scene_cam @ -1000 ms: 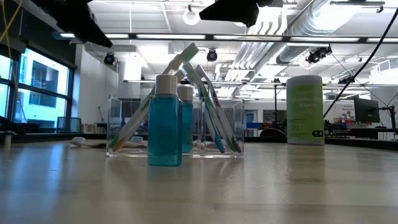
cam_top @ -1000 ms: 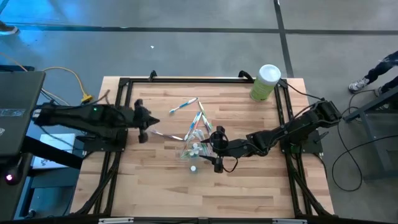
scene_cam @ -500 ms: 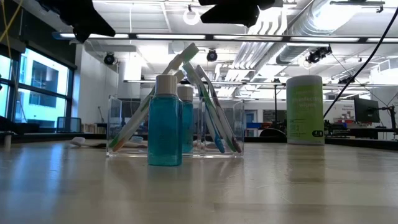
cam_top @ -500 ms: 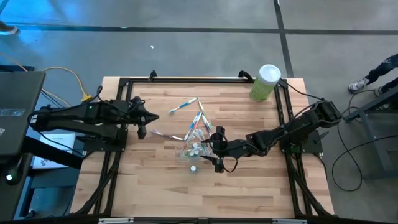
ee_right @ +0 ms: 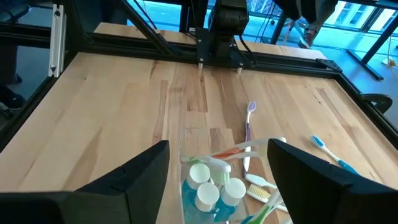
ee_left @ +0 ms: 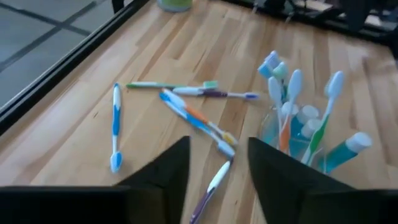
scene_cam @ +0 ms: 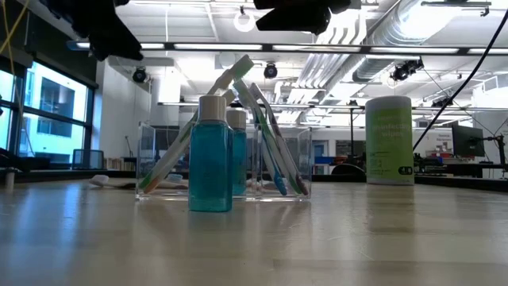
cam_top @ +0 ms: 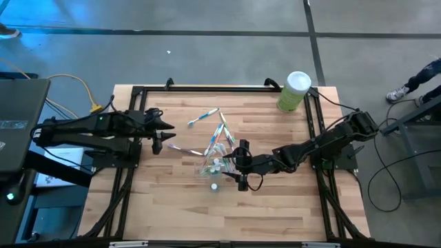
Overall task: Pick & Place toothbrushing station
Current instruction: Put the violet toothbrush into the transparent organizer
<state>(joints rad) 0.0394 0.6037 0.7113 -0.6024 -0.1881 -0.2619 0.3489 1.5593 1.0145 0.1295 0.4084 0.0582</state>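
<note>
The clear holder (cam_top: 215, 164) stands on the table's middle, with several pastel toothbrushes (scene_cam: 242, 75) leaning out of it and white-capped tubes (ee_right: 208, 186) inside. One blue tube (scene_cam: 210, 159) stands on the table in front of it. More toothbrushes (ee_left: 186, 109) lie loose on the wood to its left. My right gripper (ee_right: 217, 149) hangs open over the holder's right side, above the brush heads. My left gripper (ee_left: 217, 149) is open and raised over the purple-and-white brush (ee_left: 208, 190) left of the holder.
A tall green canister with a white lid (cam_top: 295, 89) stands at the far right corner. A black frame (cam_top: 207, 87) runs around the table's edges. Bare wood lies along the near side (cam_top: 227, 213).
My left gripper has opened its fingers and turned slightly. The brushes and the holder lie as before.
</note>
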